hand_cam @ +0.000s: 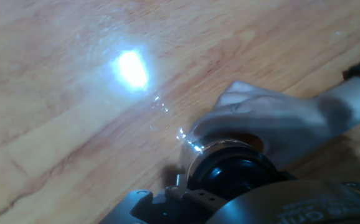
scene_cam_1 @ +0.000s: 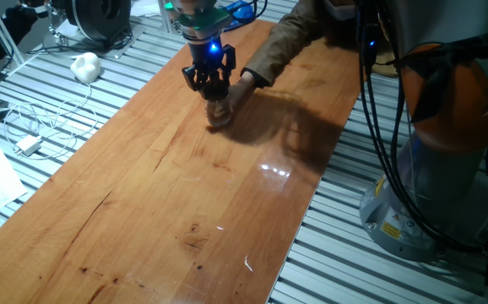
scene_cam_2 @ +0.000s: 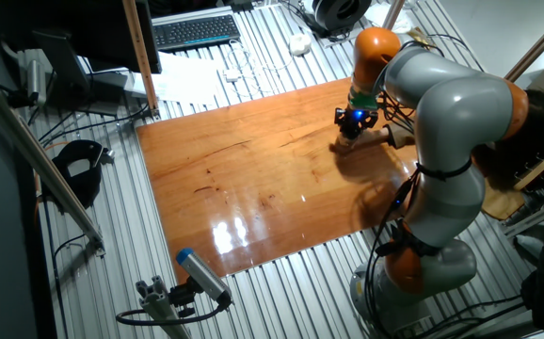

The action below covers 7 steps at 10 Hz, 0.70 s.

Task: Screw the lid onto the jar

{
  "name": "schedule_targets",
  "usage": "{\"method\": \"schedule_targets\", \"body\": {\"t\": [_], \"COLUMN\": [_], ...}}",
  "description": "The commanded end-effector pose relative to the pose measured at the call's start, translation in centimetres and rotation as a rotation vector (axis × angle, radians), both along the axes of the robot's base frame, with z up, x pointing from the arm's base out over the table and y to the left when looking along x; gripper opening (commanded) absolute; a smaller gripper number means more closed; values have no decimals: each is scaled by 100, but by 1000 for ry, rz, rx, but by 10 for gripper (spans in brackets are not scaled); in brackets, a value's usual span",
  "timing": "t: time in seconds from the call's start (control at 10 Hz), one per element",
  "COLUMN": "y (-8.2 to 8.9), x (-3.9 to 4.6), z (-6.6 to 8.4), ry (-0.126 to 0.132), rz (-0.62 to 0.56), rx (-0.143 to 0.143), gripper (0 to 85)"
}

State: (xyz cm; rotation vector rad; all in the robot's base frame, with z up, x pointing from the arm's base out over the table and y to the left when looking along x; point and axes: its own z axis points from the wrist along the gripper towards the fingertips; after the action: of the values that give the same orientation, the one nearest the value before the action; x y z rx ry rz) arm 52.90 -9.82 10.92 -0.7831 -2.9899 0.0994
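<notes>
Wood tabletop [scene_cam_1: 168, 186], glossy and orange-brown, lies across a bench of ribbed aluminium rails [scene_cam_1: 50, 181]; lamp glare shows on the board in all three views. Around it the other fixed view shows a keyboard [scene_cam_2: 195, 31], white papers [scene_cam_2: 192, 85], a black round fixture [scene_cam_2: 76, 169] on the rails to the left, and a blue-tipped tool [scene_cam_2: 200, 275] near the front edge. White cables [scene_cam_1: 37, 127] and a crumpled white lump [scene_cam_1: 85, 66] lie on the rails beside the board.

The gripper [scene_cam_1: 216, 91] points straight down near the board's far end, blue light glowing on its body. Its fingers are closed around the lid [hand_cam: 235, 175], black and round, which sits on top of the jar [scene_cam_1: 219, 113]. The jar stands upright on the wood. A person's hand [scene_cam_1: 242, 91] reaches in from the far side and touches the jar, crowding that side. Most of the board toward the near edge is bare wood.
</notes>
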Motion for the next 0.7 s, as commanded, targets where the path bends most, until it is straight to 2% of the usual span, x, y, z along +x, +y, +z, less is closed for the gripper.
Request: {"method": "schedule_targets", "body": {"t": [0.0,0.2,0.3,0.4,0.6], "y": [-2,-12,-11,-9,-4], "x": [-1,2,2,4,9], "z": [1,7,9,10,12], "ry": [0,25,30,30,30], "rz": [-6,13,15,15,11], "rx": [-1,17,20,20,17], "gripper": [0,0,0,170,170]}}
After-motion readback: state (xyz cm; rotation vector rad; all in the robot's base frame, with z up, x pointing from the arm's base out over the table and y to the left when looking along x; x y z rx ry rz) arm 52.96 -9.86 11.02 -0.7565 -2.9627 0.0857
